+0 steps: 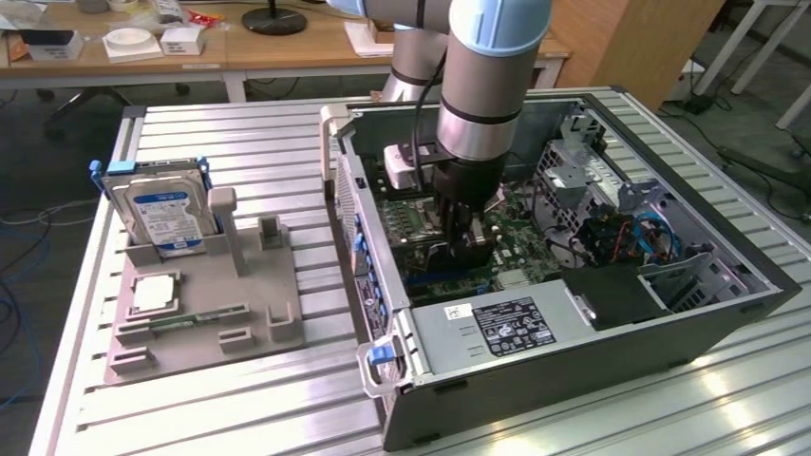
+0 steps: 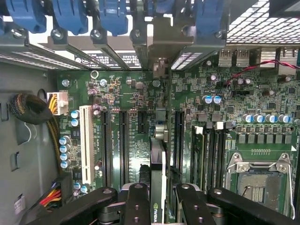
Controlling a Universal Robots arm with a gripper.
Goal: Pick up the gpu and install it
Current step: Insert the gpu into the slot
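Note:
The gpu point(image 2: 158, 154) appears edge-on in the wrist view as a thin dark card standing upright over the green motherboard point(image 2: 136, 93), between two long black slots. Its silvery bracket end point(image 2: 159, 51) reaches the case's rear slot openings. My gripper point(image 2: 161, 206) is shut on the card, one black finger point(image 2: 137, 206) on each face. In the exterior view the gripper point(image 1: 461, 242) is lowered deep inside the open computer case point(image 1: 709, 304), with the gpu point(image 1: 442, 261) dark beneath it. Whether the card is pressed into its slot I cannot tell.
Blue retainer clips point(image 2: 70, 16) line the rear slots. A white slot point(image 2: 86, 140), a cable bundle point(image 2: 28, 108) and the processor socket point(image 2: 258, 183) flank the card. Outside the case, a grey fixture point(image 1: 254, 323) holds a hard drive point(image 1: 165, 214) and a memory stick point(image 1: 190, 318). The power supply point(image 1: 500, 328) sits nearby.

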